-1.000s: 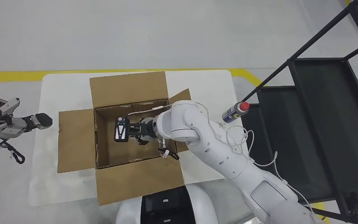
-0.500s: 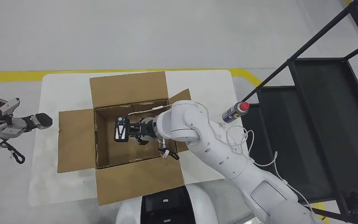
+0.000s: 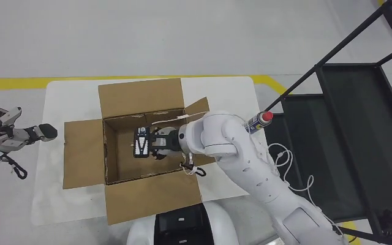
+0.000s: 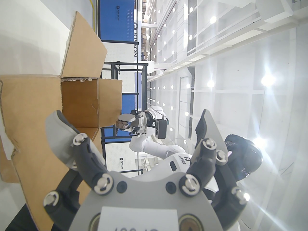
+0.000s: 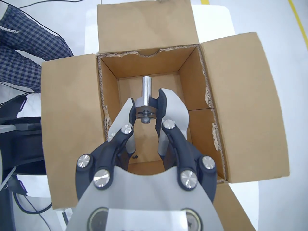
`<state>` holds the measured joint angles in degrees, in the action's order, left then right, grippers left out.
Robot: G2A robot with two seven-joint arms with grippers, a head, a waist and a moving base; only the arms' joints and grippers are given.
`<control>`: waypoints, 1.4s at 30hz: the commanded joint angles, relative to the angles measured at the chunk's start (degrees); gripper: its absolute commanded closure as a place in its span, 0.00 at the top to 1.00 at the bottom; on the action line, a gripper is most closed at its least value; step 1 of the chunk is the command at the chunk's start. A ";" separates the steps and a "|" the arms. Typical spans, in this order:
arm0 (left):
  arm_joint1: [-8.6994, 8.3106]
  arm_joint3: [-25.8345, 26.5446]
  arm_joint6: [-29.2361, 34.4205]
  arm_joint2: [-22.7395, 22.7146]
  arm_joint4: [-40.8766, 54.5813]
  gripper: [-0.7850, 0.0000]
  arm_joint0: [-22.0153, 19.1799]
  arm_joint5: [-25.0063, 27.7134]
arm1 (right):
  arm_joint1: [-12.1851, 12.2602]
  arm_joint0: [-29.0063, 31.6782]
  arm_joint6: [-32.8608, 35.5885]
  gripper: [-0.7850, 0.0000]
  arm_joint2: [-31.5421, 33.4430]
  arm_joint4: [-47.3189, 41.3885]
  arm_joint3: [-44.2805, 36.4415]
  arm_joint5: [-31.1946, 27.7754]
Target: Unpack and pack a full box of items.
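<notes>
- Cardboard box (image 3: 142,97) sits open on white table (image 3: 226,92), all four flaps folded out.
- Right gripper (image 5: 146,102) is over the box opening, pointing down, fingers clamped on a metal part (image 5: 146,88).
- Metal part = shiny round shaft on a wider base with holes. The pads grip the base on both sides and the shaft points down into the box.
- From the left wrist, right gripper (image 4: 119,124) shows behind the box (image 4: 79,102), fingertips above the rim. Can't tell how far the shaft is from the floor.
- Box (image 5: 144,22) inside: bare brown floor with one small dark speck (image 5: 134,156) near the wall closest to the right wrist camera.
- Left gripper (image 4: 130,116) is spread wide, nothing between its fingers.
- Left gripper (image 3: 44,131) is off the left side of the table, well apart from the box, at about box height, facing the box's left flap.
- Spray can (image 3: 258,122), blue with a red cap, is tilted at the table's right edge, just beside a black rack (image 3: 343,141). Can't tell what it rests on.
</notes>
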<state>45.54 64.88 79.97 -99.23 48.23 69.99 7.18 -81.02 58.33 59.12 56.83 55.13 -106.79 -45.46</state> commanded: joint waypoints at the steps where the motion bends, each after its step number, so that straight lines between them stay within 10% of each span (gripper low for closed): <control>1: 0.00 0.00 0.00 0.00 0.00 1.00 0.00 0.00 | 1.87 4.16 -0.97 0.00 4.20 -0.89 -5.08 -0.67; 13: 0.00 0.00 0.00 0.00 0.00 1.00 0.00 0.00 | 6.92 38.19 -23.57 0.00 42.10 -4.79 -18.30 -9.59; 33: 0.00 0.00 0.00 0.00 0.00 1.00 0.00 0.00 | 7.03 39.50 -25.47 0.00 43.81 -3.62 -18.00 -8.43; 42: 0.00 0.00 0.00 0.00 0.00 1.00 0.00 0.00 | 8.81 49.04 -30.41 0.00 51.44 3.90 -12.16 -12.54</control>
<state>45.54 64.88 79.97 -99.23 48.23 69.99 7.18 -72.35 106.41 29.54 108.21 58.20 -120.15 -58.02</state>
